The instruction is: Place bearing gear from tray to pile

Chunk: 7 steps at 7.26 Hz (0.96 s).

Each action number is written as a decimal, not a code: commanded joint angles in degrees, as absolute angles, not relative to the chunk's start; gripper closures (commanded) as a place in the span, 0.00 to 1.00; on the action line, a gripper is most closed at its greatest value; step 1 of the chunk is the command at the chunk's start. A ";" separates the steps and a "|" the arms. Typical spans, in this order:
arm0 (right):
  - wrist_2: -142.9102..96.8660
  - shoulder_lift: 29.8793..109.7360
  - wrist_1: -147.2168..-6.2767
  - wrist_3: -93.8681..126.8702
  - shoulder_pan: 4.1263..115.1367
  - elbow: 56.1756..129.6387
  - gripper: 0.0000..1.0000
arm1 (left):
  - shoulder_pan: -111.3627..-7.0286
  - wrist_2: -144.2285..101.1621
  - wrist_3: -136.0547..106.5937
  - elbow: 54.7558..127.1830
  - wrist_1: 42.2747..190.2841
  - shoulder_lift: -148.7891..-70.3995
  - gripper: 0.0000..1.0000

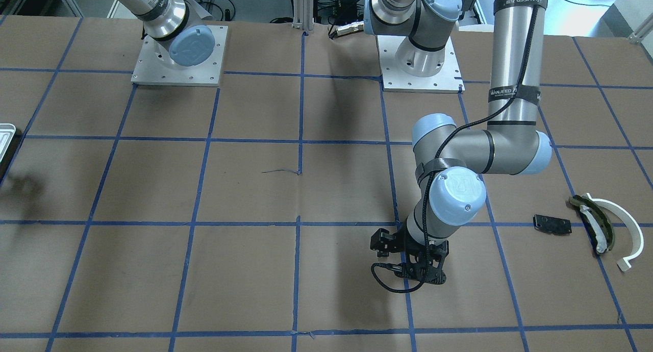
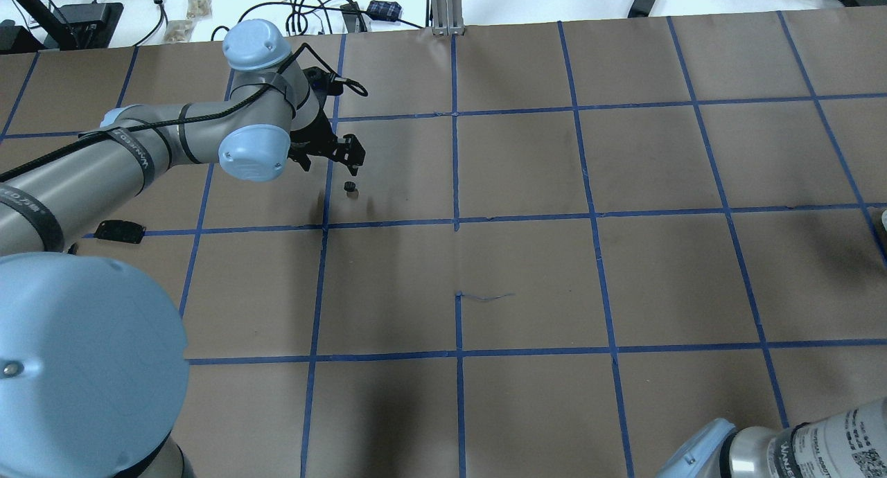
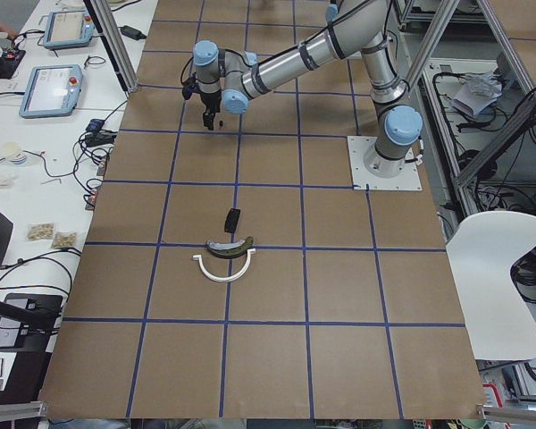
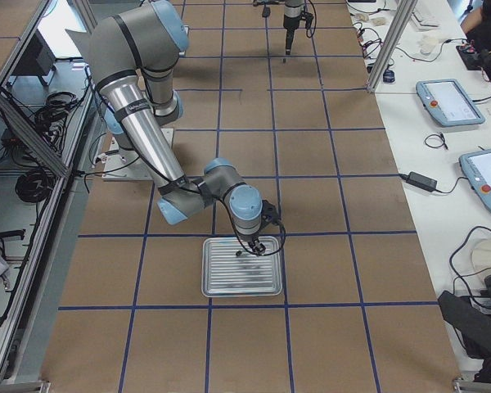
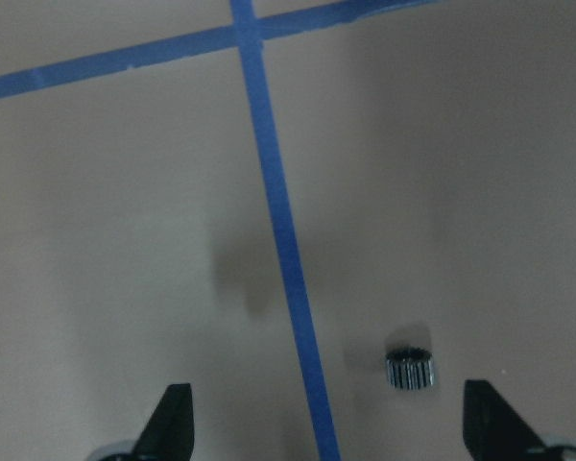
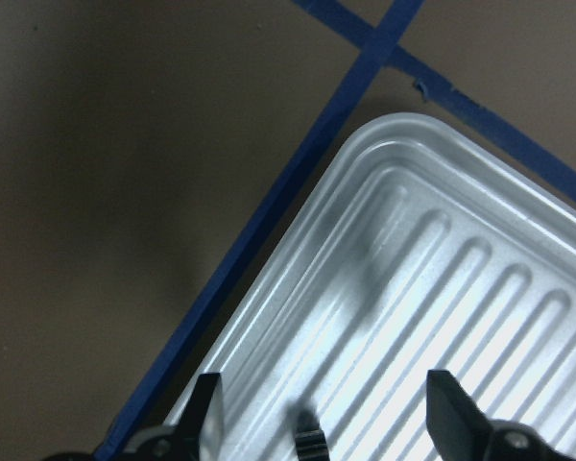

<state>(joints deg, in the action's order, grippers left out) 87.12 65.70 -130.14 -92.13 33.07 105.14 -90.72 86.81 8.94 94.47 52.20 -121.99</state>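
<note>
the left claw hangs released over the desk, fingers spread wide and holding nothing. the bearing gear lies on the bare paper just under it, inside the span of the fingers but nearer one finger than the other, beside a blue tape line. from overhead the same small dark gear sits just below the left claw, apart from it.

the right claw is also released, its fingers parted above a rounded corner of the tray, with a small dark gear between them on the tray. in the view from the robot's right end it hovers low over the tray, and i see a gear on the ribbed floor that shows there.

as i read it, the job is about half done: one gear is out of the tray and set on the desk within the left claw's reach, but it is not yet with the pile. the pile lies well apart from the left claw, out to its far side from the tray. what is left is for the left claw to come down, close on the gear, carry it across and let it go there.

count: two bearing gears; one tray; two claws; three pile parts, namely one white arc, one olive-and-white curved piece touching it, and one black plate just beside them.
</note>
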 commanded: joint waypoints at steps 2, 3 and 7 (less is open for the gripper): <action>90.09 64.87 -130.96 -96.50 32.61 105.56 0.34 | -92.02 85.78 4.92 95.54 49.57 -123.40 0.17; 90.78 64.69 -131.48 -97.20 32.43 105.56 0.39 | -92.20 86.04 5.01 95.45 49.57 -123.40 0.50; 91.32 64.42 -131.84 -98.53 31.82 105.64 0.69 | -92.20 86.22 4.83 95.28 50.54 -123.31 1.00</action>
